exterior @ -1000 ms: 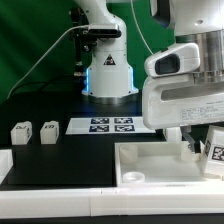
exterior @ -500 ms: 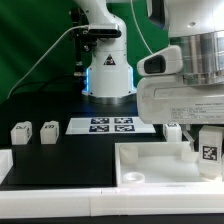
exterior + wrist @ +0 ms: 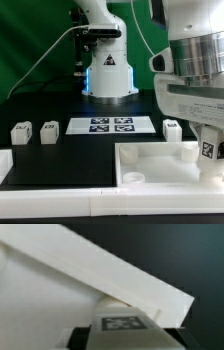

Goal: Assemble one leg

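- While the pincer (image 3: 207, 142) is clamped on the leg (image 3: 209, 152), you hold that small tagged block over the white panel (image 3: 150, 168), near its corner at the exterior view's right.
- The wrist view shows the leg between the dark fingers (image 3: 78, 336), with the panel's corner edge close beside it.
- The step in hand is probably screwing in the leg at that corner. Round sockets show at the panel's other corners in the exterior view, so this corner likely has one too.
- Keep the leg upright and turn it slowly to screw it in, because a tilted block would likely jam.
- Three spare legs rest on the bench (image 3: 60, 160): two (image 3: 20, 132) at the exterior view's left and one (image 3: 171, 128) by the marker board (image 3: 110, 125). All are well apart from your path.
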`<state>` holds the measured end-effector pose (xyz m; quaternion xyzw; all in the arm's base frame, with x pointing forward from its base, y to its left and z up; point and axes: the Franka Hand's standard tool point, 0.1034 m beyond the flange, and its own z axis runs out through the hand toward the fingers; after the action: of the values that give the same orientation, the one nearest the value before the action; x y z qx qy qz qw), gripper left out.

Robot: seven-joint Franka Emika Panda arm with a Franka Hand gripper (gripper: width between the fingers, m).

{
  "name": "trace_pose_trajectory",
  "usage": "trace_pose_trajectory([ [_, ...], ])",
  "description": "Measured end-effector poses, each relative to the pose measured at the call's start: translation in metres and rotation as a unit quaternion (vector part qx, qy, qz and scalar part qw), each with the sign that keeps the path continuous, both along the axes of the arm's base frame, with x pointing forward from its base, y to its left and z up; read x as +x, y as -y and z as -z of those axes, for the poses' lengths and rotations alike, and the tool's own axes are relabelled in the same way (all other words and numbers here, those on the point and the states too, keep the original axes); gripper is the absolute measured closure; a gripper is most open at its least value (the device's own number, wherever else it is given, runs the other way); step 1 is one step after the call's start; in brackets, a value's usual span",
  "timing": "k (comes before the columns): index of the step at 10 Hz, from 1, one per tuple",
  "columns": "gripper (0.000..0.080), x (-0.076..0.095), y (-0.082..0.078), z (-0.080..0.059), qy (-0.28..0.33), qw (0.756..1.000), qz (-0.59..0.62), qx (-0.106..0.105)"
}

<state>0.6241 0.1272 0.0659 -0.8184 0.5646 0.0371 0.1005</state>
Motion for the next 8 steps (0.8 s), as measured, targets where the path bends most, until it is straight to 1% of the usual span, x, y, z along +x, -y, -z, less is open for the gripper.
trace_pose_trajectory([
  [1,0.0506,0.0016,-0.0006,0.0011,-0.007,0.995,0.100,0.016],
  [2,0.0506,0.0015,-0.0004,0.0034,-0.011,0.982,0.184,0.033],
  [4,0.0506,0.0015,-0.0010,0.0032,-0.019,0.975,0.219,0.038],
  [6,0.0506,0.0012,-0.0013,0.0036,-0.016,0.978,0.203,0.036],
  [7,0.0316,0.0009,-0.0017,0.0037,-0.011,0.983,0.178,0.034],
  [8,0.0316,-0.0010,-0.0051,0.0033,-0.011,0.989,0.145,0.032],
])
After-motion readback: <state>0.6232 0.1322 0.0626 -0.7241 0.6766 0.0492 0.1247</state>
